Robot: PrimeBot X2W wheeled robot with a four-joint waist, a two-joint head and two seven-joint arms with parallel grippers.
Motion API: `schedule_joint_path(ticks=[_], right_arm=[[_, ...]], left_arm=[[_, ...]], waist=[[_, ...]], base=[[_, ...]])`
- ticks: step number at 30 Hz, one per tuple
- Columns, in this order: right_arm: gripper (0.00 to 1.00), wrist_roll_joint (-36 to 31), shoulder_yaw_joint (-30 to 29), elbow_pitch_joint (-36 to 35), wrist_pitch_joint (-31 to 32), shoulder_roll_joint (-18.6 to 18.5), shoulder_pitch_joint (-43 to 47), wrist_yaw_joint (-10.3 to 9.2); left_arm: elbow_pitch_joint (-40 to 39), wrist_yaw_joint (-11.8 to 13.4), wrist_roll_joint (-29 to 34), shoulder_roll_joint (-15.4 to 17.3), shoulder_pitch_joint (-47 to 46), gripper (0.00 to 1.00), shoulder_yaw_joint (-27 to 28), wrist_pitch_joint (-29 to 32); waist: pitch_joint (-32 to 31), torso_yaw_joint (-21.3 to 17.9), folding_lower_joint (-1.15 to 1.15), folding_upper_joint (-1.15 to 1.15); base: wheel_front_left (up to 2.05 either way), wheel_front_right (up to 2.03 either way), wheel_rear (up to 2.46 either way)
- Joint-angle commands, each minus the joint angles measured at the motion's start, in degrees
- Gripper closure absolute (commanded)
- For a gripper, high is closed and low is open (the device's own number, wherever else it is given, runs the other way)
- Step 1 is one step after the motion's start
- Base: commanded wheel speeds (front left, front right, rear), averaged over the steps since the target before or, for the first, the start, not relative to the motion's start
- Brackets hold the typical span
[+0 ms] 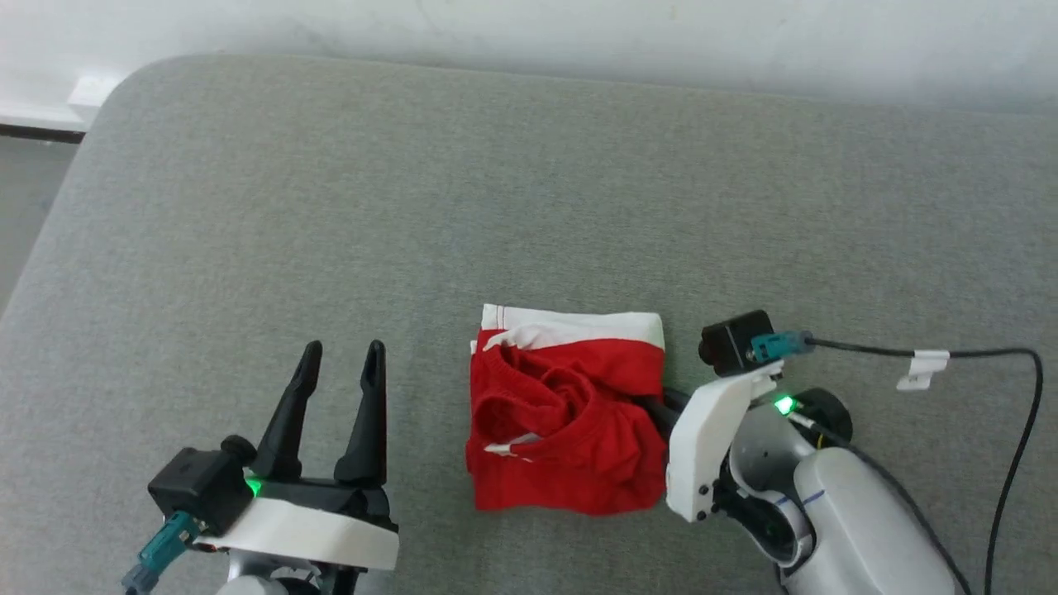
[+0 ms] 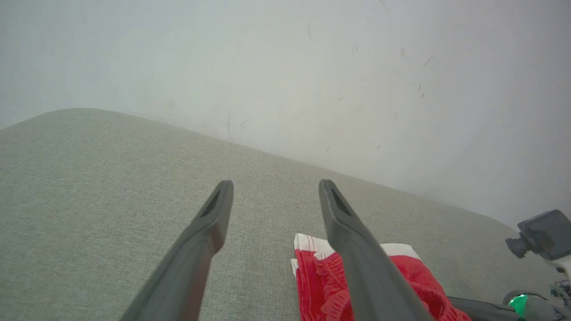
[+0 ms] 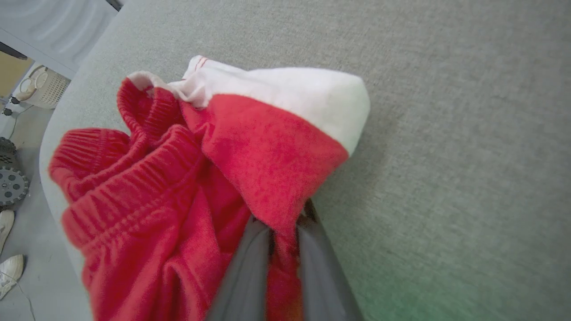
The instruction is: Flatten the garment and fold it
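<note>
Red soft-fabric shorts with white trim [image 1: 566, 413] lie bunched on a grey upholstered surface [image 1: 331, 207]. The right gripper [image 3: 285, 220] pinches their right edge; the left gripper [image 1: 340, 355], spread and empty, stands leftward, apart.

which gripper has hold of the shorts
The right gripper, shut on the edge of the shorts; the left gripper is open, apart from them.
</note>
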Motion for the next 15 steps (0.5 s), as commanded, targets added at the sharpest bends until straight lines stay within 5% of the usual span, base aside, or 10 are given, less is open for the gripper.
schedule_joint_path(ticks=[1,7,15], right_arm=[[1.0,-1.9,-0.6,-0.7,1.1,-0.2,-1.2,-0.12],[1.0,-6.9,-1.5,-6.0,8.2,-3.7,-2.6,-0.12],[1.0,-7.3,0.3,-15.1,15.8,-14.9,-6.0,-0.12]], left_arm=[[-0.5,-0.5,0.6,0.5,-1.4,0.0,-0.1,0.2],[-2.6,-0.4,1.2,1.8,-2.2,0.0,0.1,1.0],[-6.1,0.1,2.3,4.4,-3.5,0.0,0.9,3.0]], waist=[[0.3,-1.8,0.0,0.0],[1.8,-7.3,0.0,0.0],[4.6,-16.7,0.0,0.0]], base=[[0.0,0.0,0.0],[0.0,0.0,0.0],[0.0,0.0,0.0]])
